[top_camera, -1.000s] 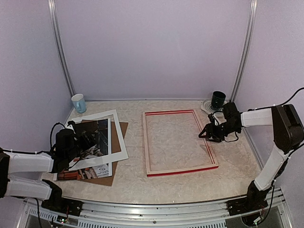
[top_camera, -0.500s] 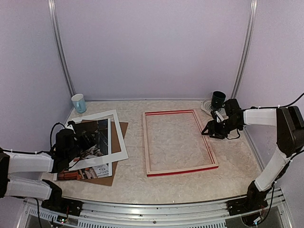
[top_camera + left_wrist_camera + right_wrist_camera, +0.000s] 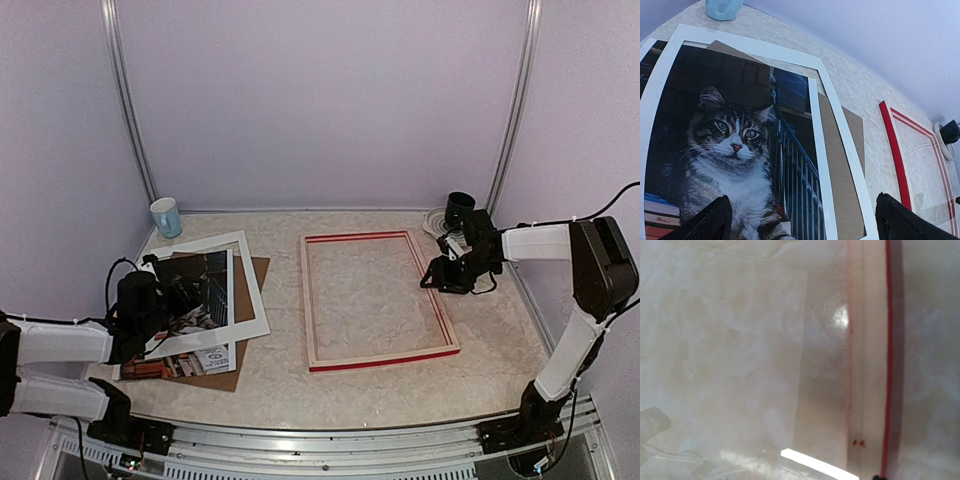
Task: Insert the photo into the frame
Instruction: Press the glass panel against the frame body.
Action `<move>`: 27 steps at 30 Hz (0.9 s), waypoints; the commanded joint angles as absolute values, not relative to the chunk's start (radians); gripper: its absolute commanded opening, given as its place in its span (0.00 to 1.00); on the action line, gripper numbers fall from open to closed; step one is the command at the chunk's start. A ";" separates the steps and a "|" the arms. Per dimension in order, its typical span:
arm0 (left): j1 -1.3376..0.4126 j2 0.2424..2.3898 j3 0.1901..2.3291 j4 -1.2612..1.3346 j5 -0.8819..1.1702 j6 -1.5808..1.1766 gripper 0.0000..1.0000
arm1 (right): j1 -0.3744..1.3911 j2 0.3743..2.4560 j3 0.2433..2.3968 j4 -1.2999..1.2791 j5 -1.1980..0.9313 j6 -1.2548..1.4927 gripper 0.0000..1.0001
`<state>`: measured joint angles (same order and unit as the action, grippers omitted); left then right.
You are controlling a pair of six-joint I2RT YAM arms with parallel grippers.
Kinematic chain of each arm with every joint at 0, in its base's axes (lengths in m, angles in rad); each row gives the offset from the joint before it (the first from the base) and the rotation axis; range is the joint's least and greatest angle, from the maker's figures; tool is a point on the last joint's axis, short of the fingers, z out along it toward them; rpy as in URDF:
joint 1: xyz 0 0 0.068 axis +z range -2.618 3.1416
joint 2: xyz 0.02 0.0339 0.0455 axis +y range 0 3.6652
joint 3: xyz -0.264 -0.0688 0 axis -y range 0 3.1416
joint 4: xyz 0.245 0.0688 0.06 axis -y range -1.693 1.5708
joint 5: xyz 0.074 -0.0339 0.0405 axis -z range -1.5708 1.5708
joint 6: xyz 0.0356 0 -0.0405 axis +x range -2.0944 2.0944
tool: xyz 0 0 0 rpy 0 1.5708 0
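Photo [image 3: 735, 150] of a cat lies just beneath the left hand [image 3: 188, 299], its fingers spread wide, while the red frame [image 3: 385, 359] rests beside the right hand [image 3: 437, 276], which is partly open.

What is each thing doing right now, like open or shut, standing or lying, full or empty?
photo: lying flat, face up, partly under the white mat.
frame: lying flat, empty.
white mat: lying askew over the photo.
blue cup: standing upright.
dark cup: standing upright.
left pincer: open, over the photo.
right pincer: by the frame's right rail; partly open.
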<state>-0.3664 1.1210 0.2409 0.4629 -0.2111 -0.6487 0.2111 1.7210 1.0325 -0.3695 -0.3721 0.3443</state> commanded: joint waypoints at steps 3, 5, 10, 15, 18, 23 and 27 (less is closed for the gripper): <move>-0.367 1.119 0.232 0.465 -0.218 -0.637 0.99 | 0.237 1.775 1.069 -0.372 -0.320 0.345 0.60; -0.367 1.116 0.232 0.463 -0.219 -0.637 0.99 | 0.246 1.783 1.070 -0.372 -0.319 0.345 0.60; -0.367 1.118 0.232 0.464 -0.218 -0.636 0.99 | 0.271 1.795 1.067 -0.366 -0.324 0.346 0.60; -0.367 1.118 0.232 0.465 -0.217 -0.636 0.99 | 0.292 1.782 1.070 -0.381 -0.272 0.358 0.60; -0.367 1.117 0.232 0.467 -0.214 -0.635 0.99 | 0.297 1.756 1.075 -0.385 -0.232 0.369 0.60; -0.368 1.116 0.232 0.467 -0.209 -0.635 0.99 | 0.313 1.726 1.092 -0.400 -0.213 0.376 0.60; -0.369 1.115 0.232 0.471 -0.207 -0.634 0.99 | 0.332 1.723 1.097 -0.408 -0.196 0.379 0.60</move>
<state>-0.3664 1.1210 0.2409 0.4625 -0.2104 -0.6468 0.3061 1.7603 1.0710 -0.3813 -0.2302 0.3649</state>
